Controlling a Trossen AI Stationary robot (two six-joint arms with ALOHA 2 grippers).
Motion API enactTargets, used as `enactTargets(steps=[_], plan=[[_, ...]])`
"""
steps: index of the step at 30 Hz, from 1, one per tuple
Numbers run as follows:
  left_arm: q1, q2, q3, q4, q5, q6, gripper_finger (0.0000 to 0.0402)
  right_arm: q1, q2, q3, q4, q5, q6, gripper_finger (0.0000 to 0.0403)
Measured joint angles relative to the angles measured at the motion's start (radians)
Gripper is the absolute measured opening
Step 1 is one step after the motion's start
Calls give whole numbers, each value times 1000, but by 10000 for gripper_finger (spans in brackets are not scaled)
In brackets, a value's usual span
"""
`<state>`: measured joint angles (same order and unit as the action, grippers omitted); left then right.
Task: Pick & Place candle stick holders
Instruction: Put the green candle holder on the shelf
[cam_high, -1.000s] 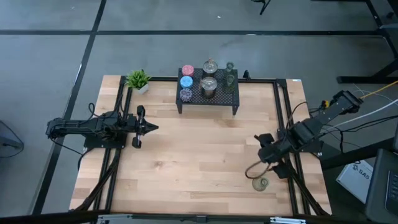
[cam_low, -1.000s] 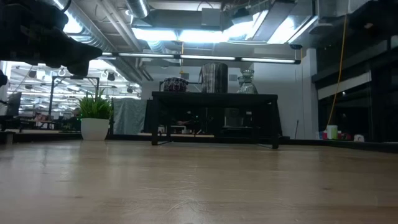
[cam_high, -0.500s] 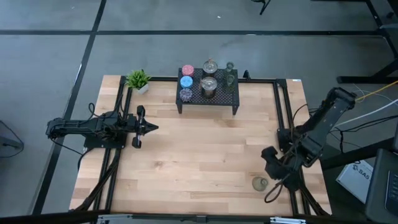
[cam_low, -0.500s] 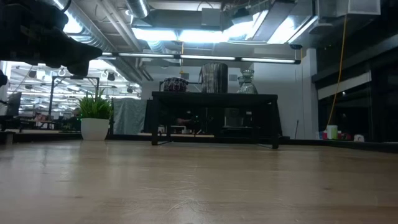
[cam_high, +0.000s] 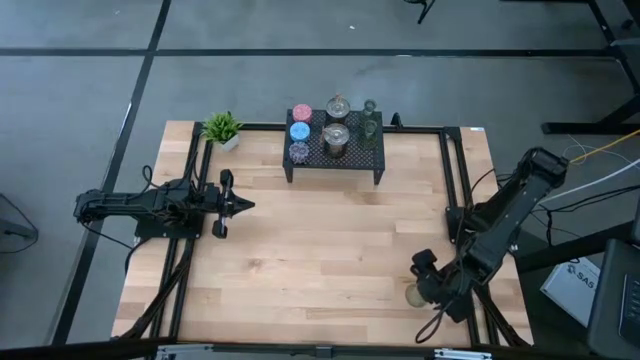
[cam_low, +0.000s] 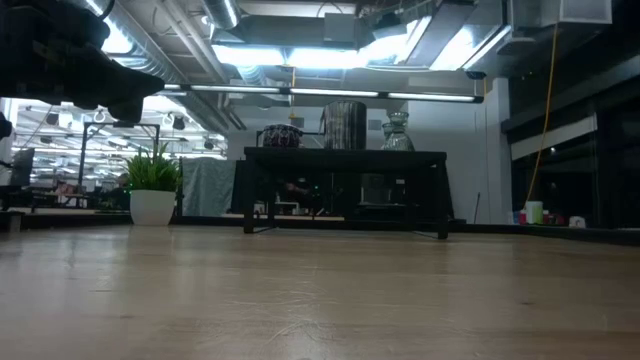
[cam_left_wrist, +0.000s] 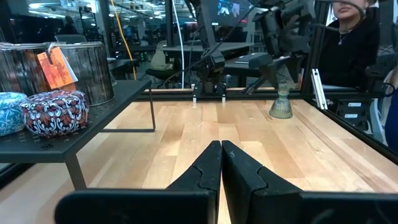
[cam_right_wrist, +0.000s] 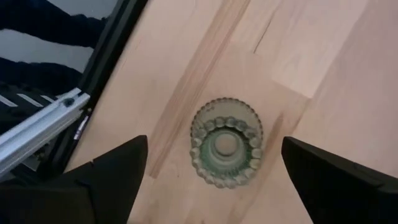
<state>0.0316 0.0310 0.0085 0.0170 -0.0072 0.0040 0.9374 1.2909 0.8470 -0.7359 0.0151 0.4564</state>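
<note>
An olive-grey glass candle stick holder (cam_right_wrist: 225, 143) stands upright on its base on the wood table, near the front right corner (cam_high: 412, 297). My right gripper (cam_right_wrist: 214, 146) hangs above it, pointing steeply down and open, with one finger on either side of the holder and clear of it. In the left wrist view the same holder (cam_left_wrist: 281, 106) shows below that gripper (cam_left_wrist: 283, 28). Several other holders, pink (cam_high: 302, 113), light blue (cam_high: 300, 131), speckled (cam_high: 299, 151) and silver (cam_high: 337, 138), stand on a black mesh rack (cam_high: 370, 158). My left gripper (cam_high: 240, 205) waits at the table's left, shut and level.
A small potted plant (cam_high: 222, 128) stands at the far left, beside the rack. Black frame rails run along the table's right side (cam_high: 452, 190) and left side (cam_high: 190, 250). Bare wood (cam_high: 320, 250) lies between the two arms. A person sits beyond the table (cam_left_wrist: 354, 37).
My right gripper has moved toward the table's near edge and down, coming over the olive-grey holder, and its wrist has rolled a little. The holder has stayed in place.
</note>
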Motion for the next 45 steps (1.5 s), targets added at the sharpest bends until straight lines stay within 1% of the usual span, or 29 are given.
enactTargets(steps=[9,12,19,39,42,45], plan=[[0,0,0,0,0,0,8,14,59,-13,22,19,31,371],[0,0,0,0,0,0,8,15,77,-13,21,19,32,363],[0,0,0,0,0,0,8,14,101,-13,21,19,33,317],[0,0,0,0,0,0,6,14,102,-13,20,19,34,183],[0,0,0,0,0,0,8,14,102,-13,20,19,34,171],[0,0,0,0,0,0,8,13,102,-13,20,18,34,170]])
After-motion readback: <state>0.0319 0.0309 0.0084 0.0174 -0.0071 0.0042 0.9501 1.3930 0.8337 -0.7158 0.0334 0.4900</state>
